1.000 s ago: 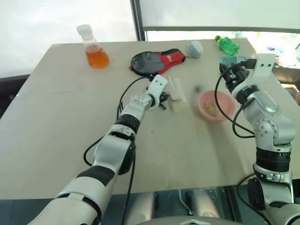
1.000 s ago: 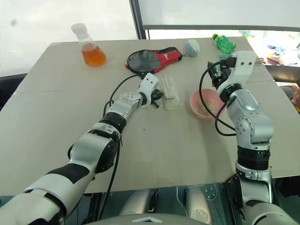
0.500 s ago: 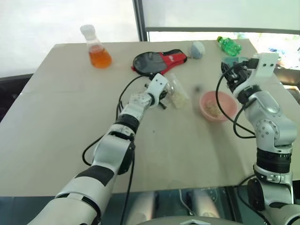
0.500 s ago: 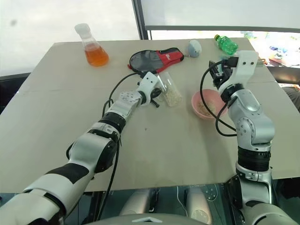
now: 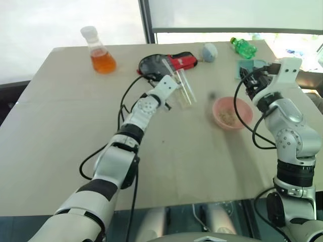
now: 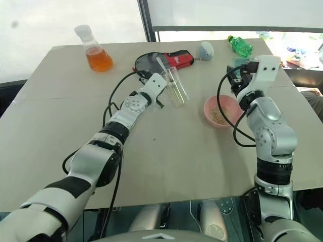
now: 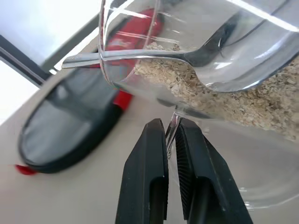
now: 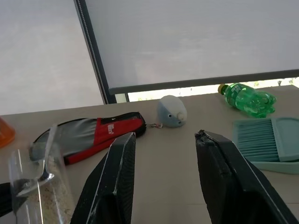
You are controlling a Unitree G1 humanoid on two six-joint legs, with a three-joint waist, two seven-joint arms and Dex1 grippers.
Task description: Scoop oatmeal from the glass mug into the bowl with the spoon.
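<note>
The left gripper, pinched on the clear glass mug handle, is lifting and tipping it toward eleven o'clock; open right gripper is idling.

You had the glass mug up off the worktop and tipped over on a slant, its open end leaning toward the red and black pouch. It was clear, so you could see right through it. The left fingers pinched its thin handle tight. The oatmeal, pale dry flakes, lay piled along the low side of the mug. The spoon, shiny and silver, sat inside with its long handle poking out past the rim. The bowl, small, round and pink, sat flat near the mug with some flakes in it.
</note>
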